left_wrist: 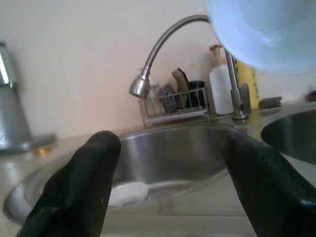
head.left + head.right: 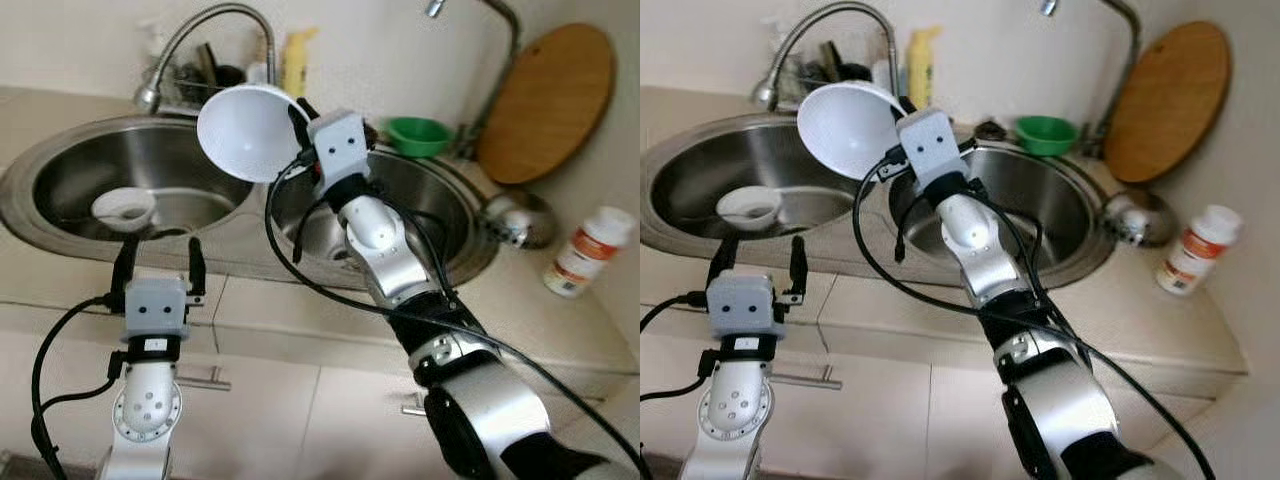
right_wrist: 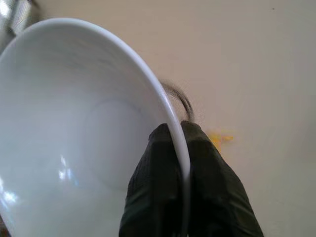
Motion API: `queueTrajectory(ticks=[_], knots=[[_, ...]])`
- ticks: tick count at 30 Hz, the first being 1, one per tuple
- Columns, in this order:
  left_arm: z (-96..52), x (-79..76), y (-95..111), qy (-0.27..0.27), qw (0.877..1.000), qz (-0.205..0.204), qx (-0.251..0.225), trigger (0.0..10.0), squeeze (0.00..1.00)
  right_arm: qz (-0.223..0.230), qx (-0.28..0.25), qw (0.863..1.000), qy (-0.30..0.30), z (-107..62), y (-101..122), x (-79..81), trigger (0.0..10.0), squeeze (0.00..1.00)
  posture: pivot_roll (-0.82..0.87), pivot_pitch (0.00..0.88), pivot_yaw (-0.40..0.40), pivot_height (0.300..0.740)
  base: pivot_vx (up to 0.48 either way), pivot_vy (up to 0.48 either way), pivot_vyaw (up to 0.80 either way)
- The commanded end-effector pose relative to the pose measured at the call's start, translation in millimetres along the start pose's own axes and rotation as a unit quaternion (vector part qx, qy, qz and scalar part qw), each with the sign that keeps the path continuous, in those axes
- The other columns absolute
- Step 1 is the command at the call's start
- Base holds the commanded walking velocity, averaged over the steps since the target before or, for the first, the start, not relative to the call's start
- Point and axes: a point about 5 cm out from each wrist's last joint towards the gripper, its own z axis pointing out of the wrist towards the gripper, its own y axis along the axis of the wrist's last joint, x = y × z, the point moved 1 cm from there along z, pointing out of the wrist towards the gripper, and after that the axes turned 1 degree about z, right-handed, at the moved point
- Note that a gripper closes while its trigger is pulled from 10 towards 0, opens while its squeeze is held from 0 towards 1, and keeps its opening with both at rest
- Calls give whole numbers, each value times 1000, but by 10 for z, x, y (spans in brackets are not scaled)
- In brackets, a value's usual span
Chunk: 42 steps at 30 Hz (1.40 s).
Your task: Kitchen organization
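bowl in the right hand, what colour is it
Plain white, no pattern. The bowl shows best in the right wrist view, pinched at its rim by the right hand.

Two round stainless-steel sink basins (image 2: 70,180) (image 2: 440,215), two white ceramic bowls (image 2: 245,130) (image 2: 125,208), one green plastic bowl (image 2: 418,135), one round wooden cutting board (image 2: 548,100), one white orange-labelled pill bottle (image 2: 588,252), one yellow dish-soap bottle (image 2: 297,60)

I note a glossy, smooth white bowl (image 2: 243,130), seemingly glazed ceramic. Below it, the sink (image 2: 60,170) is brushed stainless steel with a soft sheen. Behind the sink: a polished metal faucet (image 2: 205,30), a matt wooden board (image 2: 548,100), a glossy green plastic bowl (image 2: 418,135). Gripper fingers (image 1: 84,187) look matt black rubber.
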Motion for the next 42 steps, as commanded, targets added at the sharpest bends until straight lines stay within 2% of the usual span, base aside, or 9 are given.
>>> queueTrajectory(ticks=[1, 12, 13, 19, 29, 33, 34, 35, 42], knots=[[11, -14, 31, -5, 1000, 1, -10, 10000, 0, -16, 43, 999, -27, 41, -84, -116, 10000, 0, 162, 0, -89, 740, 0, 0, 0], [12, -33, 16, -4, 1000, 2, -9, 10000, 0, -113, 192, 975, -4, 25, -433, -175, 10000, 0, 178, 0, -100, 740, 0, 0, 0], [12, -32, 16, -4, 1000, 3, -9, 10000, 0, -148, 203, 968, 22, 0, -481, -123, 10000, 0, 180, 0, -101, 740, 0, 0, 0], [10, -41, 13, -4, 1000, 3, -8, 10000, 0, -233, 253, 933, 103, -162, -714, 19, 10000, 0, 177, 0, -103, 740, 0, 0, 0], [-3, -70, 1, -8, 1000, 0, -3, 10000, 0, -241, 323, 898, 175, -411, -984, 127, 10000, 0, 171, 0, -104, 740, 0, 0, 0], [-3, -73, 1, -9, 1000, -1, -2, 10000, 0, -231, 336, 892, 197, -472, -1036, 163, 10000, 0, 170, 0, -103, 740, 0, 0, 0], [-4, -72, -3, -9, 1000, 0, -1, 10000, 0, -222, 339, 892, 200, -486, -1047, 171, 10000, 200, 169, 0, -104, 740, 0, 0, 0], [-5, -69, -7, -9, 1000, 0, 0, 10000, 0, -204, 341, 896, 199, -494, -1052, 171, 10000, 1000, 165, 0, -103, 740, 0, 0, 0], [-15, -72, -17, -12, 1000, -1, 4, 10000, 0, -170, 328, 916, 159, -420, -986, 95, 10000, 1000, 159, 0, -97, 740, 0, 0, 0]])
